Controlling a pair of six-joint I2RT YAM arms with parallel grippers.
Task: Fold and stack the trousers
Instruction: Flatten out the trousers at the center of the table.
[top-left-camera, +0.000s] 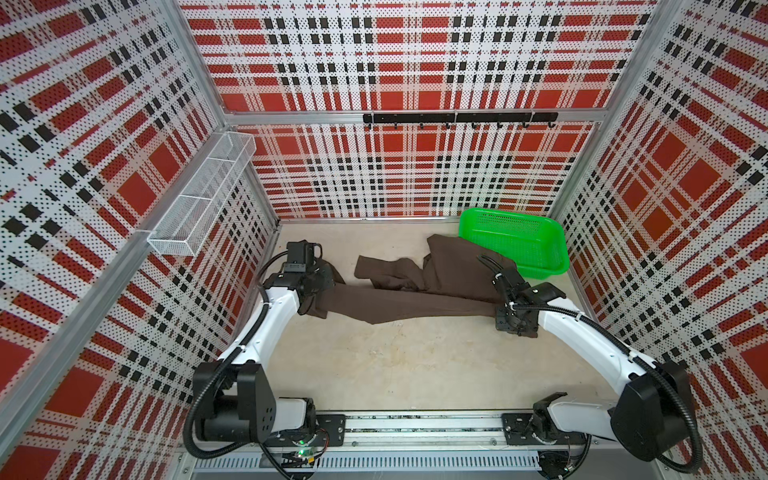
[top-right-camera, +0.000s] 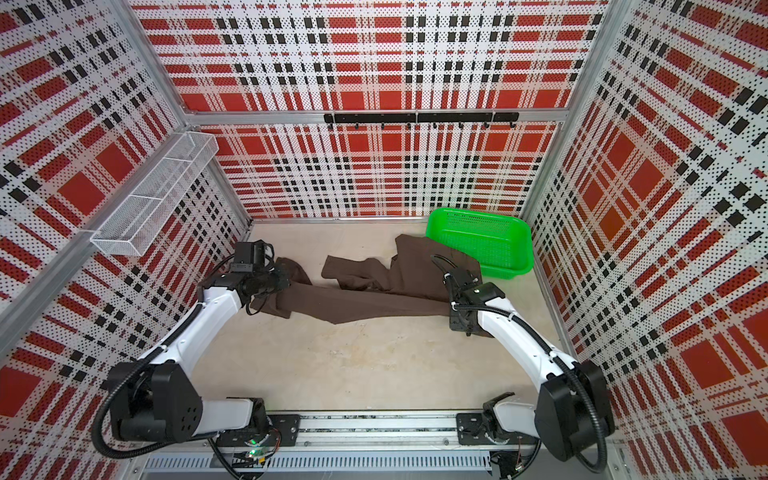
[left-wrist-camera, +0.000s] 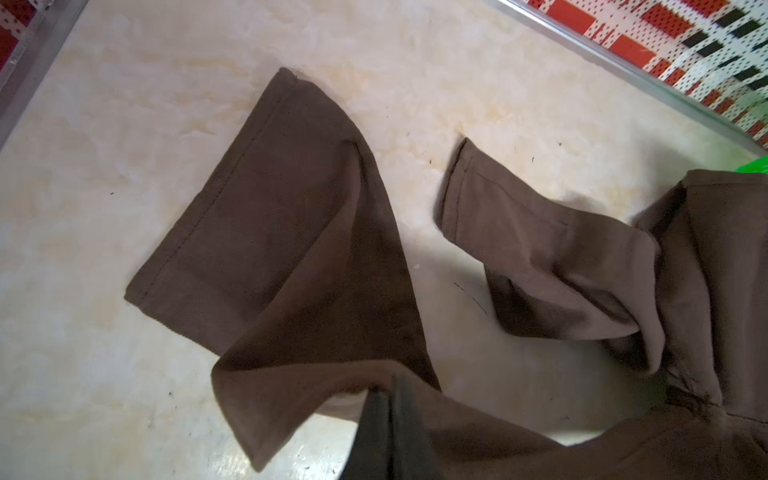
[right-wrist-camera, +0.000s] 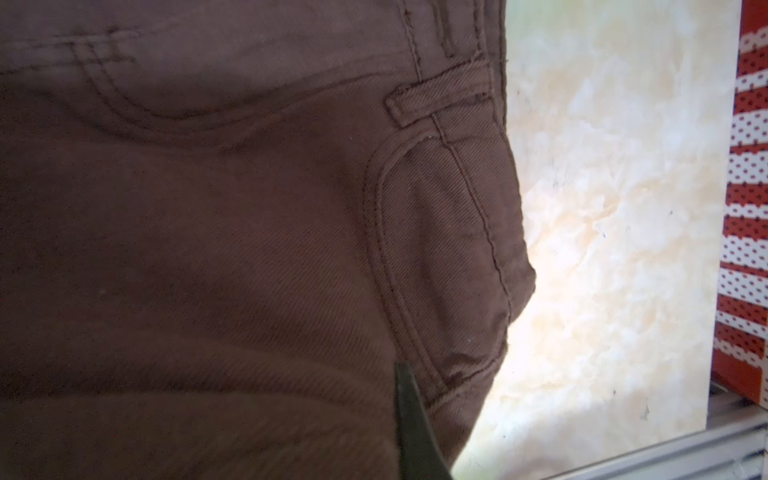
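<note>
None of the folding is done, by my reckoning: the trousers (top-left-camera: 399, 299) lie unfolded across the far half of the table (top-left-camera: 415, 374), one leg drawn long from nine o'clock to three, the other crumpled toward twelve. My left gripper (left-wrist-camera: 384, 419) is clamped on the long leg's cloth near its hem at nine o'clock. My right gripper (top-left-camera: 513, 322) is pinched on the waist corner by the pocket at three. Left to do: bring the legs together, fold to a thick rectangle, stack it. The green basket (top-left-camera: 515, 239) at two o'clock looks empty, waist cloth lying against its near side. The white wire shelf (top-left-camera: 199, 199) at ten o'clock holds nothing I can see.
</note>
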